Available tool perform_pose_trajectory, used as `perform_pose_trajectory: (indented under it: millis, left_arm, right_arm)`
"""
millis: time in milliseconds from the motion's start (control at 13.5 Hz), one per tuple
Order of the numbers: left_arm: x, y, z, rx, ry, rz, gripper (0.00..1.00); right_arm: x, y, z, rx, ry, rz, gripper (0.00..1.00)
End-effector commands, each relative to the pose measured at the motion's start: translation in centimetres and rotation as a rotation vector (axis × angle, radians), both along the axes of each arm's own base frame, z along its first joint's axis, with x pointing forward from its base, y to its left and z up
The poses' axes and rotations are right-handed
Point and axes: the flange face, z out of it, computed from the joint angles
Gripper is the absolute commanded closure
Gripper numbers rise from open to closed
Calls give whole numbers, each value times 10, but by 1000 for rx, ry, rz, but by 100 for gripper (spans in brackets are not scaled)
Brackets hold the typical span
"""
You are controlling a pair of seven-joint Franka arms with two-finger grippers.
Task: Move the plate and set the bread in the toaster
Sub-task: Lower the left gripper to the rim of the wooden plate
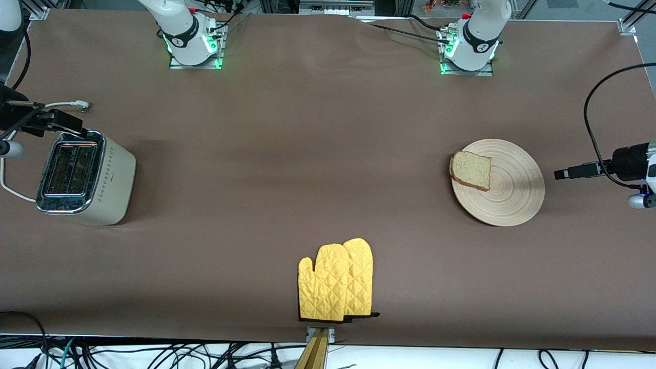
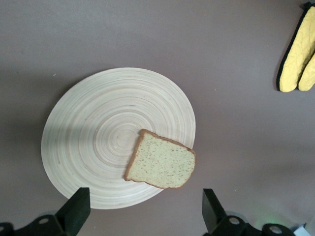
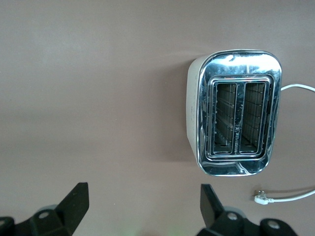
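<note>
We see both pairs of fingers spread wide apart and holding nothing. In the front view, the left gripper (image 1: 561, 173) hangs at the left arm's end of the table, just beside the plate (image 1: 515, 197) and not touching it. The bread (image 1: 471, 170) lies flat on the plate, at the rim that faces the toaster's end, and one corner pokes out past the edge. The toaster (image 1: 87, 177) stands at the right arm's end of the table, well apart from the plate, with its white cord (image 1: 66, 104) trailing away from it. The right gripper (image 1: 64, 123) is up over the toaster's top edge. Two yellow oven mitts (image 1: 335, 282) lie one on the other, nearer to the front camera than the plate and the toaster, about midway between them. In the left wrist view, we look down on the plate (image 2: 93, 132) with the bread (image 2: 161, 160) on it, and the two dark fingers (image 2: 76, 209) of the left gripper (image 2: 145, 209) stand wide apart above them. The mitts (image 2: 298, 54) show at the corner. In the right wrist view, we see the toaster (image 3: 238, 113) from above with both slots empty, its plug (image 3: 262, 198) on the table, and the right gripper (image 3: 142, 204) open above the bare table beside it
</note>
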Motion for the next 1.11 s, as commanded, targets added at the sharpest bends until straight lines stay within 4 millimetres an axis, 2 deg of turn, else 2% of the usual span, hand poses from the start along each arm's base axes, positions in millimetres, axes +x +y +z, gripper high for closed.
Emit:
perform_pose_trajectory:
  millis: [0,297,371,594,1040]
  left_arm:
    - [-3,45,-45,-133,-70,-70,0]
    - [-31,103,-149,-357,-174,-71,0]
    - [-40,114,-169,-400,-198,-48,0]
    - [-52,119,-208,-447,-212,-73,0]
    - [-63,114,-248,-511,-198,-83,0]
  right_arm:
    - [2,-2,6,11,-9,-7,0]
    - [2,-2,5,10,-7,-7,0]
    - [2,-2,6,11,-9,-7,0]
    - [2,-2,6,11,-9,-7,0]
    - [2,-2,5,10,-7,-7,0]
